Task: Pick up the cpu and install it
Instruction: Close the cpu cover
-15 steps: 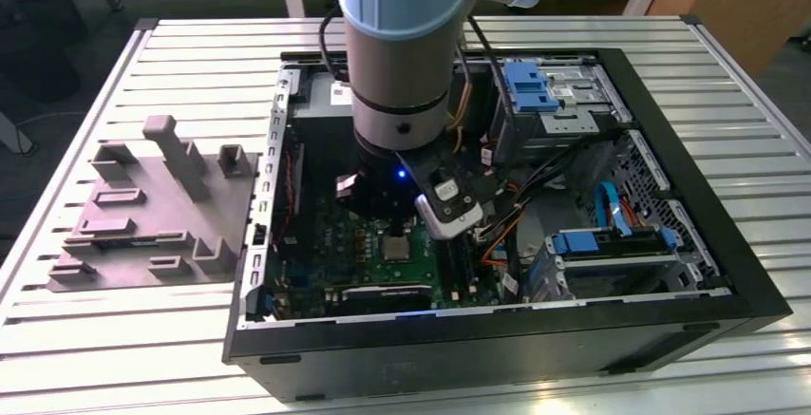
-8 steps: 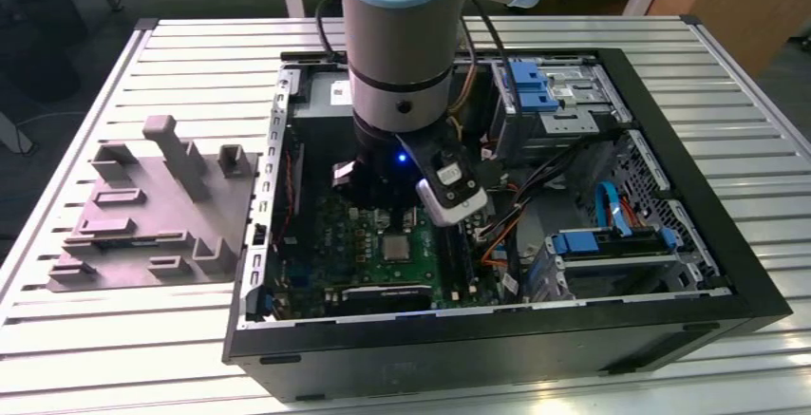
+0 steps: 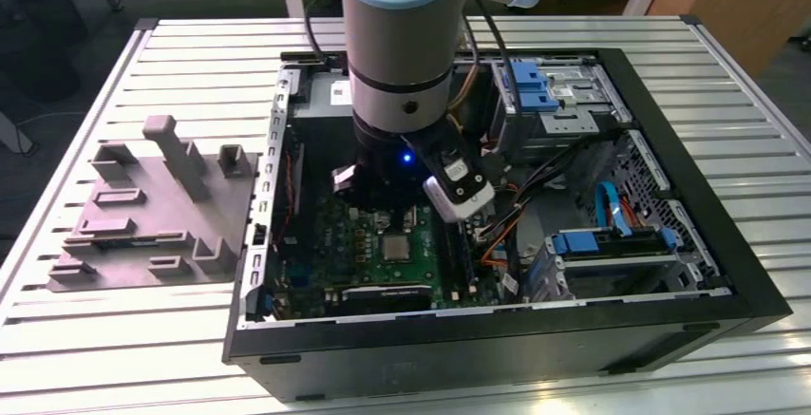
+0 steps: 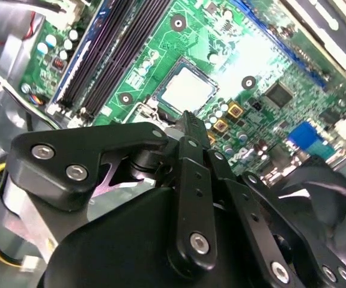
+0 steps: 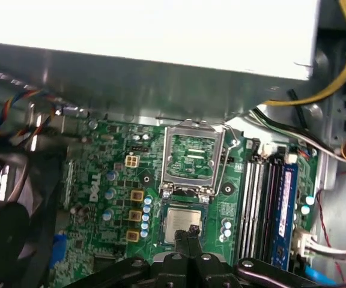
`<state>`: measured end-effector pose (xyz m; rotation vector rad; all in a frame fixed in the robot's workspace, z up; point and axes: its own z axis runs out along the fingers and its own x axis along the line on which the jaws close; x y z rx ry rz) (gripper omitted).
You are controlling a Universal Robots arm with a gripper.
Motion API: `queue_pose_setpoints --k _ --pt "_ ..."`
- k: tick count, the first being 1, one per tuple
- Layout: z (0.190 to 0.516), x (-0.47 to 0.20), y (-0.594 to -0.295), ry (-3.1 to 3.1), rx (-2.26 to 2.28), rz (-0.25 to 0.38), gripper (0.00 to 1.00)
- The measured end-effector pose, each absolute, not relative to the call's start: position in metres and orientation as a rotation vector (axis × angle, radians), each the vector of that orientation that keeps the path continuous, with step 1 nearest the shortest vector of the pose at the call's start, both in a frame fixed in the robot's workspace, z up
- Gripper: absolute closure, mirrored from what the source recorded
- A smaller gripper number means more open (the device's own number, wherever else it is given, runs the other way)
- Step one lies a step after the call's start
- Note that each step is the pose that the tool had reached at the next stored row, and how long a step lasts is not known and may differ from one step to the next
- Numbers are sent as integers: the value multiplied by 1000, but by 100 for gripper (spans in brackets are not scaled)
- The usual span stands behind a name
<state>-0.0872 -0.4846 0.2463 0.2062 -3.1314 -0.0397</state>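
Our pincer (image 5: pixel 188 233) is narrow, its two fingers (image 4: pixel 188 144) pressed together with nothing between them. The tips hang right over the near edge of the cpu (image 5: pixel 176 219), and we cannot tell whether they touch it. Directly under the tips the cpu lies flat and square on the board (image 5: pixel 107 174), while the hinged frame (image 5: pixel 192 157) just beyond the tips stands flipped open. We judge the placing step to be at its end: the chip looks seated and is not gripped. Any further move, we think, calls for a straight, gentle path that does not nudge the chip out of square. The arm (image 3: pixel 403 45) comes down nearly upright into the open case (image 3: pixel 507 339), wrist low over the board, pincer pointed down at the cpu.
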Motion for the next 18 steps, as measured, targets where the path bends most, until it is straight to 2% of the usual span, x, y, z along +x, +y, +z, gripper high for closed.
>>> queue_pose_setpoints --k 18 --pt "244 -88 -487 -3099 513 -40 89"
